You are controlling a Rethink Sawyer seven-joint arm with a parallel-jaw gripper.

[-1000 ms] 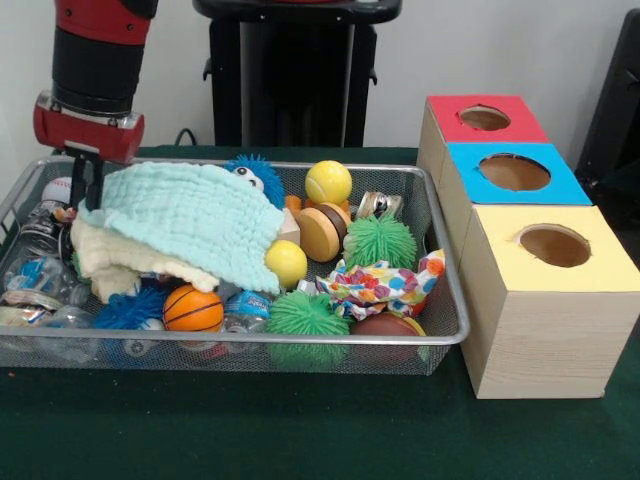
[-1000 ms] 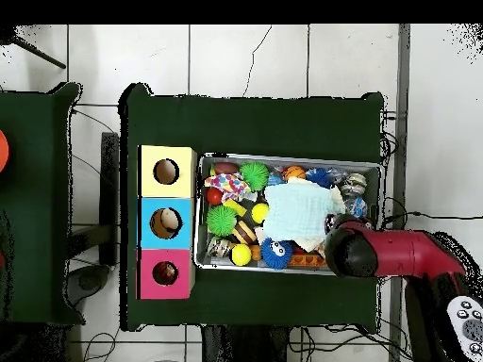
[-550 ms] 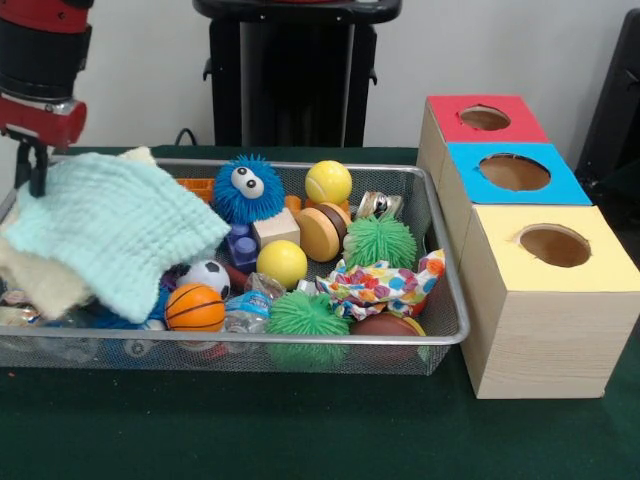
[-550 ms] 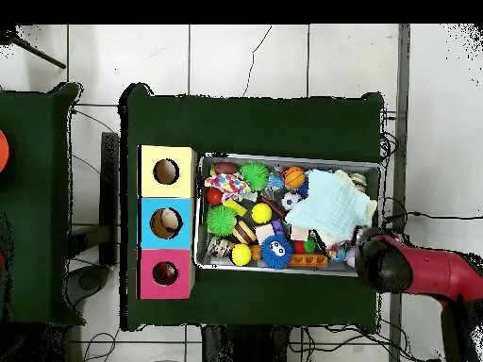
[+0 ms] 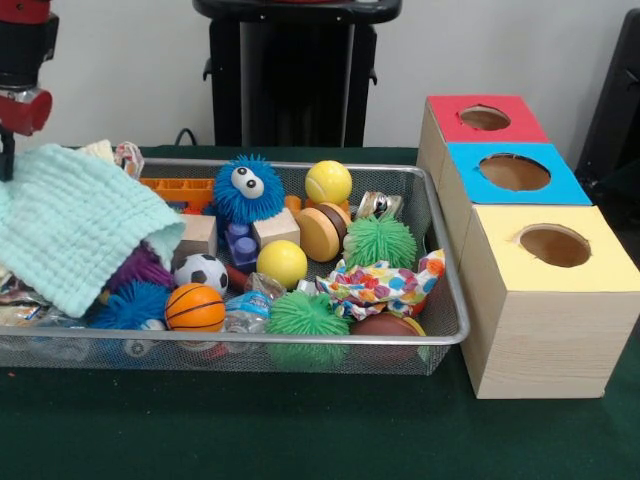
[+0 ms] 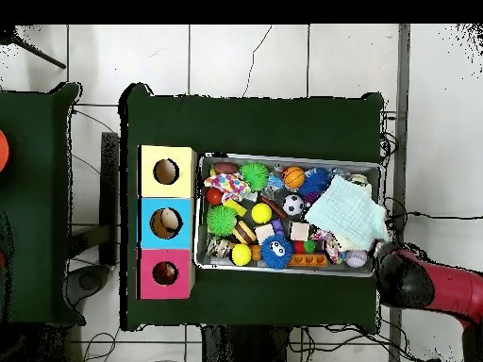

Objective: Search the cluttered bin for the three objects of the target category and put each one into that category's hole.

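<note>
Cloth at bin's end, toys exposed

Gripper (image 5: 8, 150) of mine sits at the far left edge of the front view, just above the light green cloth (image 5: 75, 235). Only a dark sliver of it shows below the red wrist band, so I cannot tell how far it is open or whether it grips the cloth. In the overhead view my red arm (image 6: 429, 287) lies outside the bin's corner, beside the cloth (image 6: 351, 212).

Wire mesh bin (image 5: 300, 345) stands on the dark green table (image 5: 300, 430). The cloth drapes over the bin's left end in the front view, partly covering a purple spiky toy (image 5: 140, 268) and a blue spiky ball (image 5: 130, 305).

Items lying uncovered:
- blue fuzzy ball with eyes (image 5: 247, 187)
- yellow tennis ball (image 5: 328, 182), toward the back
- plain yellow ball (image 5: 282, 263), near the middle
- small soccer ball (image 5: 202, 271), just above a small basketball (image 5: 194, 307)
- two green spiky balls (image 5: 380, 240), (image 5: 307, 315)
- multicoloured wrapper (image 5: 385, 285)

Sorting box stands to the bin's right, touching or just beside it, with a red hole section (image 5: 483, 118), a blue one (image 5: 514, 172) and a yellow one (image 5: 553, 246).
</note>
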